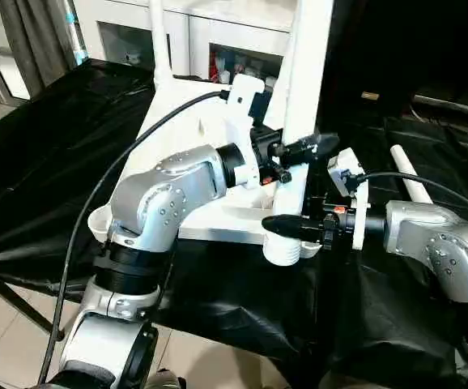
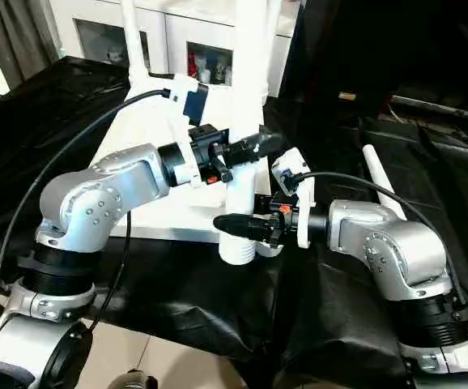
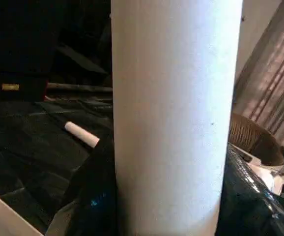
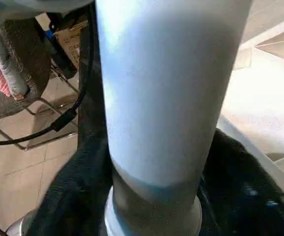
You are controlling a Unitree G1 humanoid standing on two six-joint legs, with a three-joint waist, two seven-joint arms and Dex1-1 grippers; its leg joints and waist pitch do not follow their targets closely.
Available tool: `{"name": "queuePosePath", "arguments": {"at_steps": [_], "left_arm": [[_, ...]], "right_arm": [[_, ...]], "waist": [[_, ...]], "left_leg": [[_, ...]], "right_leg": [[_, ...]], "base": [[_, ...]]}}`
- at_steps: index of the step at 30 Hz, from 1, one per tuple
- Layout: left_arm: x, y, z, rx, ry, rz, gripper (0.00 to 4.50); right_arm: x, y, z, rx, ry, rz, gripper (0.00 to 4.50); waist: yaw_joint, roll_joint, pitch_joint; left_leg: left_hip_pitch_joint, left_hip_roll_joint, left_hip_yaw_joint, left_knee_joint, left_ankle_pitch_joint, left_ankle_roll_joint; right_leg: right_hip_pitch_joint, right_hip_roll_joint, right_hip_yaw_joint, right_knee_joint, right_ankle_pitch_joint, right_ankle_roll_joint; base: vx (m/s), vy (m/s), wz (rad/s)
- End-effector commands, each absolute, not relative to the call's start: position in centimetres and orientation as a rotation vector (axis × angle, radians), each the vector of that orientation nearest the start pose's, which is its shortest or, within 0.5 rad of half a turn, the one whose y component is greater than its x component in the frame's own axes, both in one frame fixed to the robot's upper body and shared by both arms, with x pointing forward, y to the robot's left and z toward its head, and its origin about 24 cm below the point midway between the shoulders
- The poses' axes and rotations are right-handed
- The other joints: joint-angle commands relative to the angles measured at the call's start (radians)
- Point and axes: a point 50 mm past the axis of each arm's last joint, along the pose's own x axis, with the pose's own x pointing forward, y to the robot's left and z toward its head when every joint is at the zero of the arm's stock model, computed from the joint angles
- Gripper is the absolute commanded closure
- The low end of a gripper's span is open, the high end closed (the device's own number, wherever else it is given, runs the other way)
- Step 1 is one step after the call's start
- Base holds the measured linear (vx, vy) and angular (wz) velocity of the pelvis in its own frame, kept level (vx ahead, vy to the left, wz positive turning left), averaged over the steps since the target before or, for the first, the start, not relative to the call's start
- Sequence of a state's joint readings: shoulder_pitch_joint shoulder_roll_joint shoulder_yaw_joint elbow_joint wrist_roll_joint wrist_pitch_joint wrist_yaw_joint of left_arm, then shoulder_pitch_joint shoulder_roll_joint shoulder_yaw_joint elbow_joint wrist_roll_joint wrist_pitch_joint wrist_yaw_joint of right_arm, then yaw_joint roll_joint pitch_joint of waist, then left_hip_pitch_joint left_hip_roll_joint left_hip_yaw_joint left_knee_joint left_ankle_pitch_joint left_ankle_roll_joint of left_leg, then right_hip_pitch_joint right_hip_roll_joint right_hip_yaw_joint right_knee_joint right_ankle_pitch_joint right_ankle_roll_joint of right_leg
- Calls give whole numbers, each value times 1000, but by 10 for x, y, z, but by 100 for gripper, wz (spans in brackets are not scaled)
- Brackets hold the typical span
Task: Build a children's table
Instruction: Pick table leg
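Both grippers, left gripper [image 1: 299,150] and right gripper [image 1: 287,227], clasp the upright leg [image 1: 305,73].

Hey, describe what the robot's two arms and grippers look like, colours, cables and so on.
Both forearms are rounded silver metal shells dotted with small screws, the left arm and the right arm alike. Each ends in a white wrist bracket and a black gripper with two dark fingers and small red details: left gripper, right gripper. A black cable loops into each wrist bracket.
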State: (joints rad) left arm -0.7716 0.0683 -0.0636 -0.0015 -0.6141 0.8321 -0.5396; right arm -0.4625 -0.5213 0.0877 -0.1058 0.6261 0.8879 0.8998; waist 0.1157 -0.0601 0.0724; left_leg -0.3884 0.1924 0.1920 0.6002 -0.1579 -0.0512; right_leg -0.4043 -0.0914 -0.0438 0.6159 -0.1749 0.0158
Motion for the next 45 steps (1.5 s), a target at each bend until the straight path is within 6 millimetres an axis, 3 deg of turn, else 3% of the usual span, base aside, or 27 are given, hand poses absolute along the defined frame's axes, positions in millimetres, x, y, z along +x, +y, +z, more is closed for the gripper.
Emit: {"name": "queuePosePath", "arguments": {"at_steps": [1,4,6,10,12,17,18,24,30,41,45], "left_arm": [[310,32,214,-283,41,-1176,264],[310,32,214,-283,42,-1182,264],[309,31,214,-283,44,-1191,264],[307,29,213,-280,52,-1213,264],[306,27,213,-278,56,-1226,264],[305,26,212,-276,64,-1239,264],[305,26,212,-276,65,-1240,264],[304,24,210,-271,76,-1249,264],[304,25,210,-269,77,-1256,264],[305,26,211,-263,76,-1259,264],[305,27,211,-260,76,-1264,264]], "right_arm": [[284,-142,133,138,400,1182,220],[284,-143,133,140,398,1182,226],[284,-143,133,142,395,1181,251],[283,-143,133,147,391,1179,258],[282,-143,133,150,389,1180,258],[281,-142,133,135,358,1173,258],[282,-142,133,132,352,1171,223],[283,-142,133,141,354,1164,155],[283,-142,135,153,349,1170,143],[282,-145,135,156,356,1175,246],[282,-145,136,157,356,1178,255]], "waist": [[5,-13,-82],[5,-14,-83],[6,-8,-83],[5,-11,-83],[5,-3,-84],[5,-2,-85],[6,-2,-86],[4,-2,-85],[4,-1,-85],[4,-1,-85],[4,0,-85]], "left_leg": [[20,30,-11,-63,-151,-12],[20,29,-11,-63,-150,-13],[20,29,-12,-63,-155,-17],[20,29,-12,-64,-168,-22],[21,29,-13,-64,-173,-27],[21,28,-13,-64,-174,-27],[22,29,-13,-64,-175,-28],[23,29,-13,-65,-185,-29],[22,29,-14,-65,-183,-30],[23,29,-13,-64,-184,-30],[22,29,-14,-65,-184,-31]], "right_leg": [[48,-44,29,-65,-191,-174],[48,-44,29,-64,-179,-174],[49,-44,29,-64,-175,-178],[49,-44,29,-65,-186,-177],[49,-43,29,-65,-179,-178],[51,-42,28,-63,-148,-190],[51,-43,28,-63,-147,-191],[50,-42,28,-64,-156,-197],[51,-42,28,-63,-153,-195],[52,-41,28,-63,-150,-196],[52,-42,28,-63,-153,-194]], "base": [[0,0,0],[0,0,0],[0,0,0],[0,0,0],[0,0,0],[0,0,0],[0,0,0],[0,0,0],[0,0,0],[0,0,0],[0,0,0]]}}
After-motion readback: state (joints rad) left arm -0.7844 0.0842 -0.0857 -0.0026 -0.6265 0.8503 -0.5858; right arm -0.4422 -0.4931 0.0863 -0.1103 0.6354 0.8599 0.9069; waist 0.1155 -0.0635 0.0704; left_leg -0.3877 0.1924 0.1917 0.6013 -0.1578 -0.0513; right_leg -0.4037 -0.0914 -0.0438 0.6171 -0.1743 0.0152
